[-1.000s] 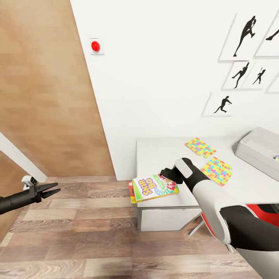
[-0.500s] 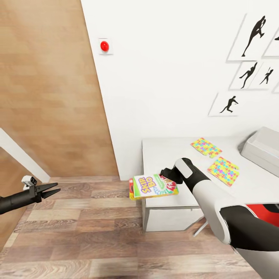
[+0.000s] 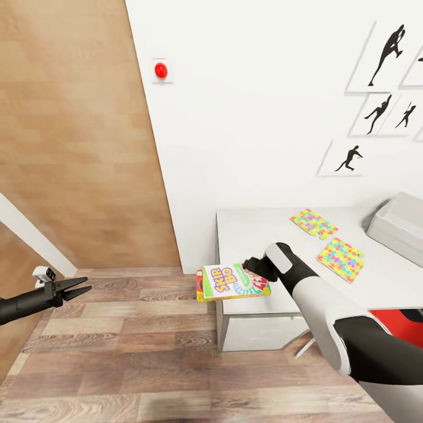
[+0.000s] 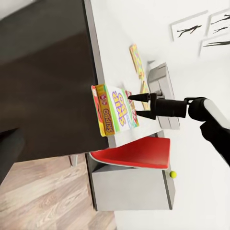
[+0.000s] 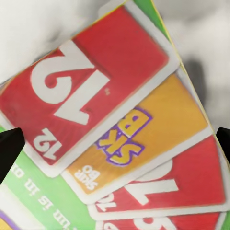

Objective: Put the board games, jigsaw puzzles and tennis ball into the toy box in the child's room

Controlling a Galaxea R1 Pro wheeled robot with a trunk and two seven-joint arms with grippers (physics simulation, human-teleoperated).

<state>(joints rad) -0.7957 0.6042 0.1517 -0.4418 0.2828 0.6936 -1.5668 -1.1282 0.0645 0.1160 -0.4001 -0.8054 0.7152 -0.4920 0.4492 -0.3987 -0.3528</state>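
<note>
My right gripper (image 3: 254, 269) is shut on the right end of the yellow-green-red SKIP-BO board game (image 3: 231, 282), holding it flat over the left front corner of the pale grey table (image 3: 252, 235). In the right wrist view the game's printed cards (image 5: 120, 129) sit between the dark fingertips (image 5: 8, 148). The left wrist view shows the same game (image 4: 115, 110) in the right gripper (image 4: 136, 106). Two jigsaw puzzles (image 3: 314, 223) (image 3: 339, 259) lie on the table. The light grey toy box (image 3: 402, 226) stands at the right edge. My left gripper (image 3: 81, 286) hangs open and empty over the floor, far left.
A red chair (image 3: 405, 317) is tucked under the table at the right. A small yellow-green ball (image 4: 173, 174) shows beyond the chair (image 4: 139, 153). A white wall with black silhouette prints (image 3: 349, 157) runs behind the table, next to a wood panel (image 3: 76, 147). Wood-plank floor (image 3: 147, 352) lies in front.
The head view has shifted a little, so the table sits further right. My right gripper has sunk slightly with the SKIP-BO game in it. The left arm has not moved.
</note>
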